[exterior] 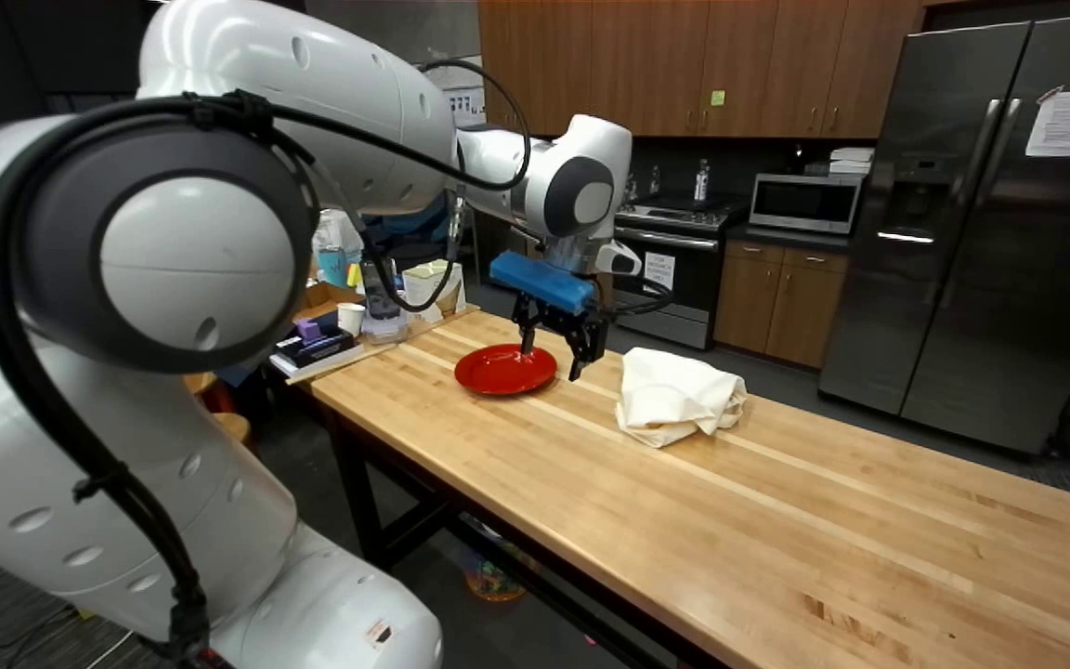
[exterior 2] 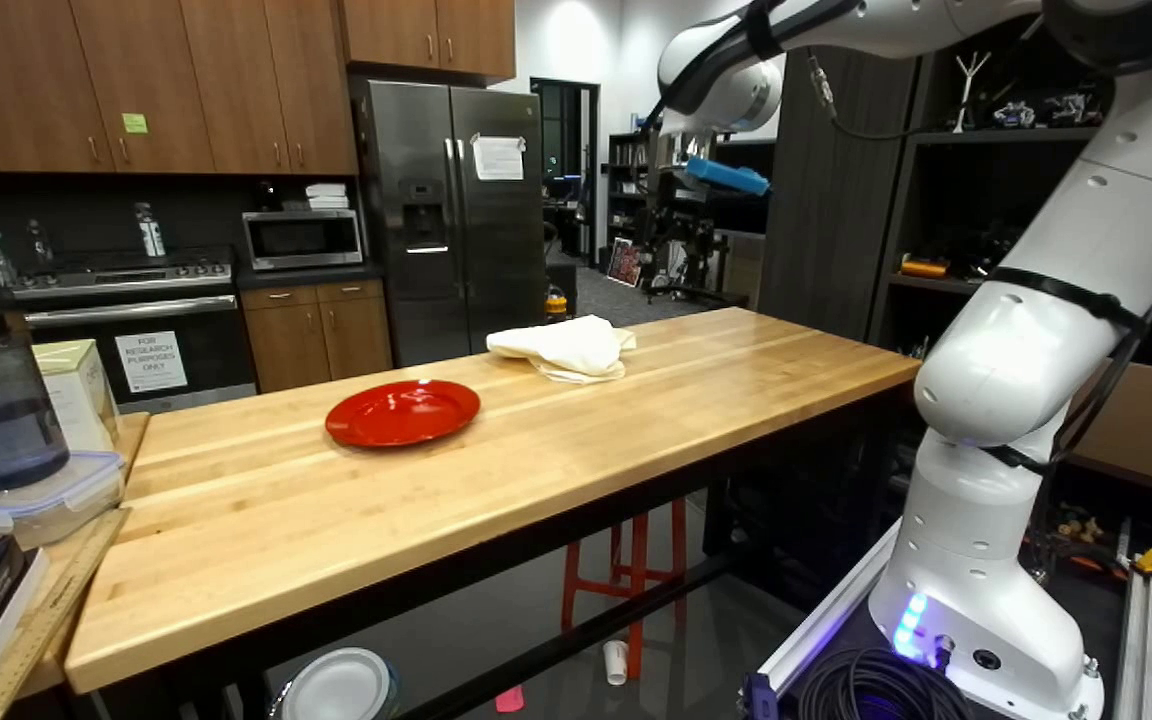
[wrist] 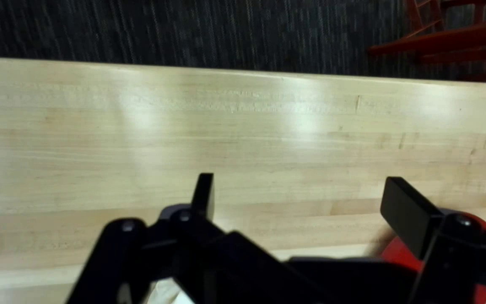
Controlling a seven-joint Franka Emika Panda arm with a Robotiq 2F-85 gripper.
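A red plate (exterior 2: 402, 413) is supported, face up, by the wooden surface (exterior 2: 336, 530), its glossy round rim seen whole in an exterior view. A crumpled cream cloth (exterior: 679, 400) is found near it on the same wood, the two being parted by a gap. The hand (exterior: 552, 362) is held above the surface with its fingers (wrist: 409, 219) spread wide, apart from the plate and the cloth, which are the things nearest to it; a blue block (exterior: 542, 281) is mounted just above the fingers. In the wrist view, pale wood grain is framed between the black fingers, the plate is partly covered by the finger at the right of that picture, and a small part of the cloth is shown at the lower edge.

Beside one end of the surface, a tinted jar (exterior 2: 1, 415) is stood on a lidded plastic container (exterior 2: 91, 490). Below, a red stool (exterior 2: 639, 580) is partly hidden by the surface. Farther back, a microwave (exterior 2: 301, 238) is placed between an oven (exterior 2: 221, 345) and a double-door refrigerator (exterior 2: 496, 260), and a printed notice (exterior 2: 151, 362) is fixed to the oven door.
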